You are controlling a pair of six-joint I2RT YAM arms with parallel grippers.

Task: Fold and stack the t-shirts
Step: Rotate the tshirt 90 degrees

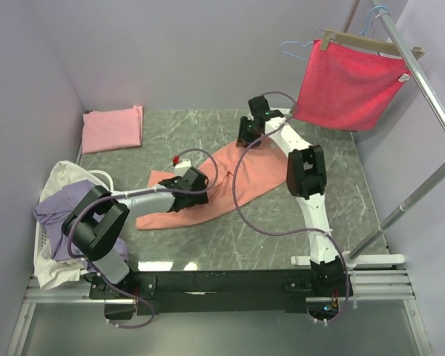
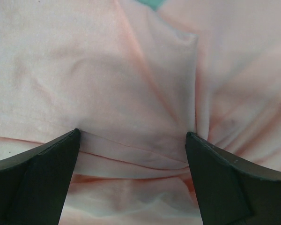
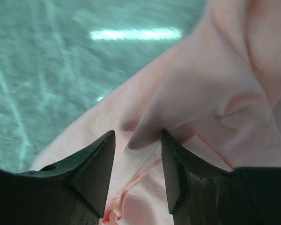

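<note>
Cloth of the salmon shirt (image 1: 159, 219) lies on the table (image 1: 208, 126) beneath both pincers. The left pincer (image 2: 133, 133) stands wide apart, its tips pressed on wrinkles. The right pincer (image 3: 138, 133) is half apart, with a loose fold between its tips, unclamped.

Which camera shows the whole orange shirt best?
The top camera. The orange shirt lies spread out there, almost whole, with the arms covering parts of it. Each wrist camera shows only a close-up wrinkled patch of it.
</note>
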